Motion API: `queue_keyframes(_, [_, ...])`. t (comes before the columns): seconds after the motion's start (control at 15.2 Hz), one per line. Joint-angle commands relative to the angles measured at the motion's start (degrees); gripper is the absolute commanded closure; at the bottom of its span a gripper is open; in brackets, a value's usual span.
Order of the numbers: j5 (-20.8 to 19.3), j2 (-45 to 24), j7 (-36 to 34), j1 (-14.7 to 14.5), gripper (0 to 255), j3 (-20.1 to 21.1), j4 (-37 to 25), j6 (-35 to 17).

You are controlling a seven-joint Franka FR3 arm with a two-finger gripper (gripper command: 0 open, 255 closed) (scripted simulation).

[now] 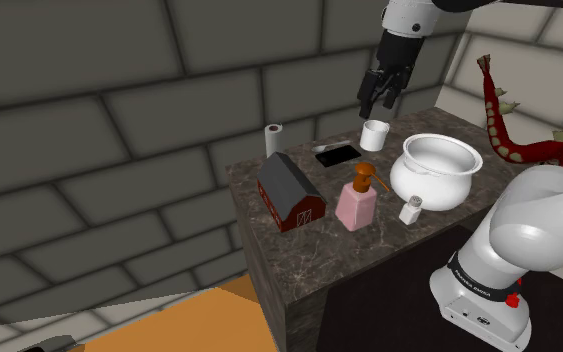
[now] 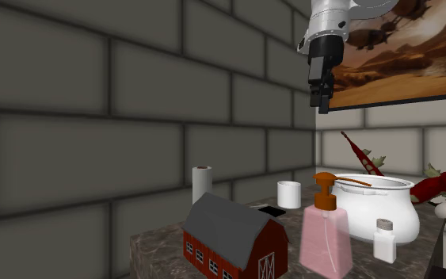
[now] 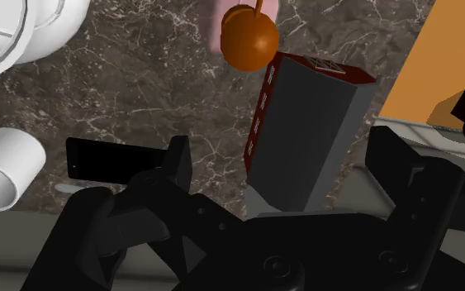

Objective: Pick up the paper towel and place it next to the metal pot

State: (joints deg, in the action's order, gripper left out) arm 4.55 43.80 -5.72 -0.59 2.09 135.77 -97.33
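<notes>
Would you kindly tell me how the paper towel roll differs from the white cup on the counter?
The paper towel roll is taller and slimmer; the white cup is shorter and wider. The roll stands at the far corner of the counter, beyond the red barn; the cup stands near the white pot. Both are white, upright cylinders.

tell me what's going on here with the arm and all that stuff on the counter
A white robot arm is meant to move the paper towel roll next to the white pot, but it hasn't picked it up yet. Its black gripper hangs open and empty, high above the dark stone counter. The roll stands upright at the counter's far corner, behind the red toy barn, well apart from the pot.
</notes>
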Motion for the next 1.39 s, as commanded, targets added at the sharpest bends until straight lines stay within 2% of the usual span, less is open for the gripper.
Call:
queue_keyframes(0.0, [0.00, 0.00, 0.00, 0.00, 0, 0.00, 0.00, 0.00])
queue_keyframes(0.66, [-1.11, -19.06, -7.34, 1.44, 0, 5.29, -4.83, -16.86])
queue_keyframes(1.32, [-7.64, -40.53, -16.86, 2.98, 0, 8.85, -17.84, -27.15])
